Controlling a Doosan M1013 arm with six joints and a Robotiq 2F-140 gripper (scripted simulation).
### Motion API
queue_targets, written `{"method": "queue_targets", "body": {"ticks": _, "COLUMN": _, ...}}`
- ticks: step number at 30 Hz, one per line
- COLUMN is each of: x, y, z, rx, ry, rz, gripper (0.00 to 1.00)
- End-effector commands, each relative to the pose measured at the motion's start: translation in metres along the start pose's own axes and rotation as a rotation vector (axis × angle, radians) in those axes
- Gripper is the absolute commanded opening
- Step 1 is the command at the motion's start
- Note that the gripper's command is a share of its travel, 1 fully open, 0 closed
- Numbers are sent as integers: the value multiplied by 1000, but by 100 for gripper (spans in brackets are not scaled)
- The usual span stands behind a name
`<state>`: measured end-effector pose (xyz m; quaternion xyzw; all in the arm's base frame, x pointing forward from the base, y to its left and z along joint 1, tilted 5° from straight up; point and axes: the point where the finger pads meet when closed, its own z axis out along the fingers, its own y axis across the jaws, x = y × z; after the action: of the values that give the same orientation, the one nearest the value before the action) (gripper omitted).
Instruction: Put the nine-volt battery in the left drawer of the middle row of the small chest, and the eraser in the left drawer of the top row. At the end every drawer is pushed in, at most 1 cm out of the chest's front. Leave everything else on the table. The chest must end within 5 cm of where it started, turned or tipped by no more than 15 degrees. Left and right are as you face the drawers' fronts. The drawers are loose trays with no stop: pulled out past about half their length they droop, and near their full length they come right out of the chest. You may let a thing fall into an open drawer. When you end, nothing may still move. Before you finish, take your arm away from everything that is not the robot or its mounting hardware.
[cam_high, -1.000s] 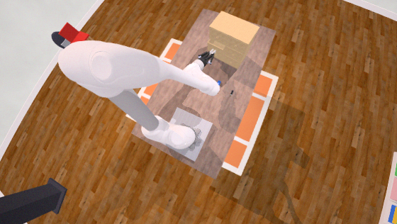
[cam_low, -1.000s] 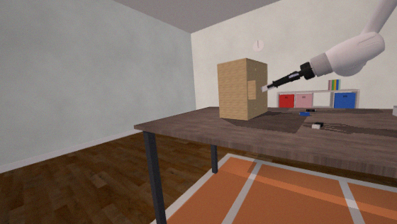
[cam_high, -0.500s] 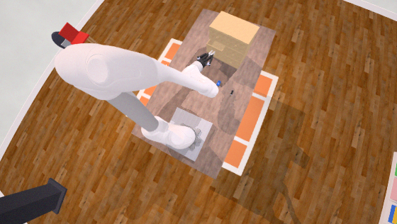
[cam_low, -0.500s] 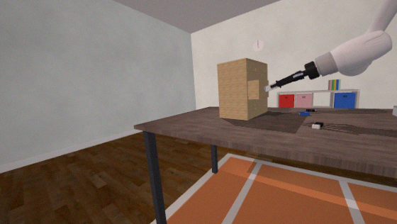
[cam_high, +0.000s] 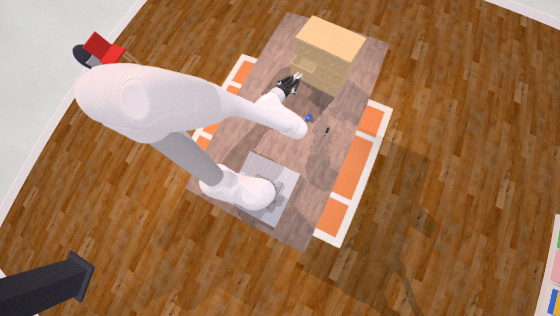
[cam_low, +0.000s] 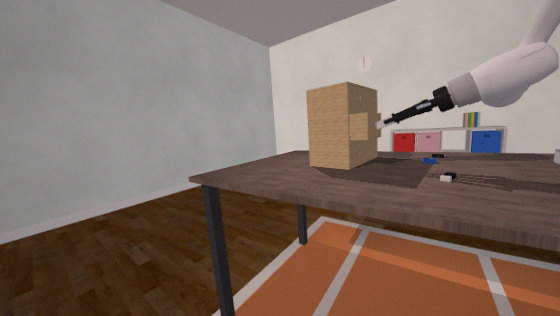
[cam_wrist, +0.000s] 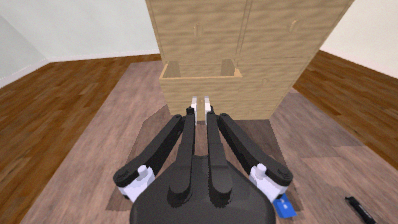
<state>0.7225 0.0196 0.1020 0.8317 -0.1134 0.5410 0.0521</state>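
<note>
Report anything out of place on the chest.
One left-hand drawer sticks out of the chest front while the rest sit flush. The gripper is shut on its handle. Nothing else looks askew.

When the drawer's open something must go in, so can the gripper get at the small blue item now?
Probably not yet: the gripper is shut on the knob of the part-open drawer. Once released, the blue item lies uncovered on the table.
</note>
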Motion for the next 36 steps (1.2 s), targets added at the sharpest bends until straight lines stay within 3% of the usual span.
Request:
{"method": "queue_targets", "body": {"ticks": 1, "x": 0, "y": 0, "z": 0, "rx": 0, "ry": 0, "rz": 0, "gripper": 8}}
{"method": "queue_targets", "body": {"ticks": 21, "x": 0, "y": 0, "z": -1, "rx": 0, "ry": 0, "rz": 0, "gripper": 8}}
{"method": "queue_targets", "body": {"ticks": 30, "x": 0, "y": 0, "z": -1, "rx": 0, "ry": 0, "rz": 0, "gripper": 20}}
{"method": "queue_targets", "body": {"ticks": 36, "x": 0, "y": 0, "z": -1, "rx": 0, "ry": 0, "rz": 0, "gripper": 20}}
